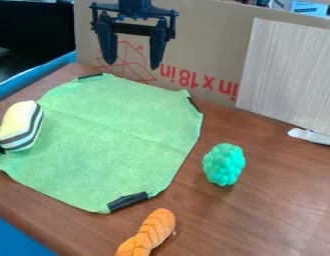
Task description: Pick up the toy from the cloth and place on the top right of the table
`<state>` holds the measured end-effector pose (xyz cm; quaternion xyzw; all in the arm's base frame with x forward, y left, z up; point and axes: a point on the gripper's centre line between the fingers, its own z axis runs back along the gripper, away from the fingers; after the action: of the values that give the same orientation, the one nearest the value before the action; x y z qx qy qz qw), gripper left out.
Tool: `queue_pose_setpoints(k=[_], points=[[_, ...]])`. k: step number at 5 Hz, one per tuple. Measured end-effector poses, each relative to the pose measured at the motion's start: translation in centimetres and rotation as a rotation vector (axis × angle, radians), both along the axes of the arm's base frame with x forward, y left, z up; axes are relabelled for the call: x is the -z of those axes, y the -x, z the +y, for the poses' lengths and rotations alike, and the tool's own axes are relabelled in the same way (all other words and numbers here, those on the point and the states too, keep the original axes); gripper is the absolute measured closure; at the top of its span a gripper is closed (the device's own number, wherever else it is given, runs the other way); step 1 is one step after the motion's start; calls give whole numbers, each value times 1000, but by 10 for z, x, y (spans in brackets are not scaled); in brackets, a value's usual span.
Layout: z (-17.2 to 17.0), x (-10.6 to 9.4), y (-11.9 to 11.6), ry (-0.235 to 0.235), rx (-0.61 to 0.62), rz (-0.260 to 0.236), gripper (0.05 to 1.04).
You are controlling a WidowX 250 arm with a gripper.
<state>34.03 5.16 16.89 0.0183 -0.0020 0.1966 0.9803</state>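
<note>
High at the top of the view, left of centre, my gripper (133, 64) hangs open and empty, its two fingers apart in front of the cardboard and above the cloth's back edge. A green cloth (114, 140) with dark patches at its corners lies on the brown wooden table (274, 210). On the cloth's left edge rests a pale yellow toy (19, 125) with dark and white stripes along one side. It is well away from my gripper, lower and to the left.
A bumpy green toy (224, 164) stands right of the cloth. An orange braided-looking toy (149, 234) lies at the front edge. Cardboard (201, 40) and a pale wood-grain panel (288, 75) stand behind the table. A white item (311, 136) lies at the right back.
</note>
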Motion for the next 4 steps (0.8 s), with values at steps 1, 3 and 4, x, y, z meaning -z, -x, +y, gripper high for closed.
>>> queue_pose_setpoints(k=[1,3,4], points=[[0,12,0,9,1,30,84],[95,39,33,11,-107,-17,84],[127,43,39,-16,-122,-58,84]])
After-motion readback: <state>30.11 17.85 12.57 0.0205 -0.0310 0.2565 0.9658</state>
